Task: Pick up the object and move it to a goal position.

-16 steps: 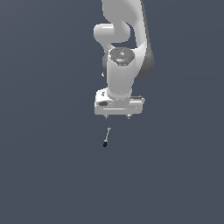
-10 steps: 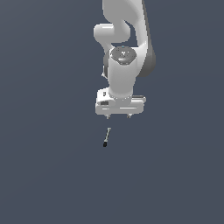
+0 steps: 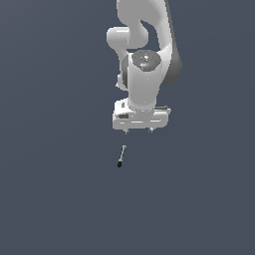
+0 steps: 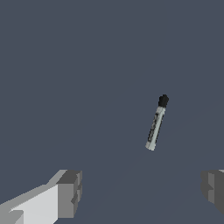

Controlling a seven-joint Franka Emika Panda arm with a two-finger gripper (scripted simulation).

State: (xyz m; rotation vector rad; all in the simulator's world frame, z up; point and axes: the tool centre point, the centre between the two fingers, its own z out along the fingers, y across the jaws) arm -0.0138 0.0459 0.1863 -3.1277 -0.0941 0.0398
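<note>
The object, a tiny thin stick [image 3: 121,156] with a pale grey shaft and a black tip, lies on the dark grey floor. In the exterior view it is just in front of the white gripper [image 3: 139,131], slightly toward that view's left. The gripper is open and empty and is not touching the stick. In the wrist view the stick [image 4: 156,123] lies apart from the two fingertips [image 4: 70,193], which stand wide apart, and the gripper [image 4: 142,189] holds nothing between them.
The white arm [image 3: 144,50] rises behind the gripper. The dark grey floor [image 3: 55,189] spreads on all sides.
The arm's wrist has shifted slightly; the gripper has moved a little to the exterior view's right. The stick has not moved.
</note>
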